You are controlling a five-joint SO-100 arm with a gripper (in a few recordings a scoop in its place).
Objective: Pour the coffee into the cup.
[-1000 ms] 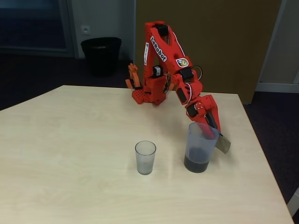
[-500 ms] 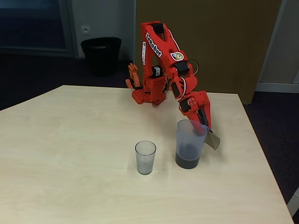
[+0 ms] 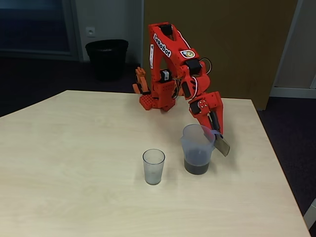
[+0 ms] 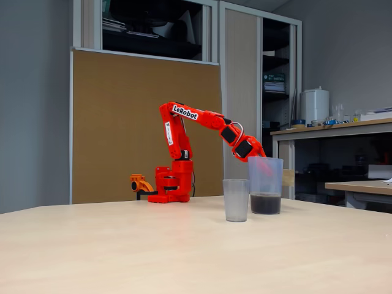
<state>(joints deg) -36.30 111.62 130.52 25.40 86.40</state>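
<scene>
Coffee (image 3: pixel 197 168) — a dark, nearly black layer — sits at the bottom of a translucent jug (image 3: pixel 198 143) held just above or barely on the pale desk (image 3: pixel 74 163), which of the two cannot be told in either fixed view. The jug stands upright, a sensible way to carry it, since no liquid can reach the spout until the vessel is tipped. The cup (image 3: pixel 153 167), a small clear tumbler, stands empty on the desk just left of the jug in a fixed view, near but not touching — close enough, it appears, for a short pour. The red arm (image 4: pixel 196 116) reaches out from its base at the desk's far edge, upper link raised, forearm sloping down, wrist angled steeply toward the jug's far side. The gripper (image 3: pixel 216 134) has its jaws pinching the jug at the translucent bluish handle (image 3: pixel 221 145), though the contact itself is partly hidden behind the rim. Pouring has not begun; tilting toward the cup looks the likely next call.
</scene>
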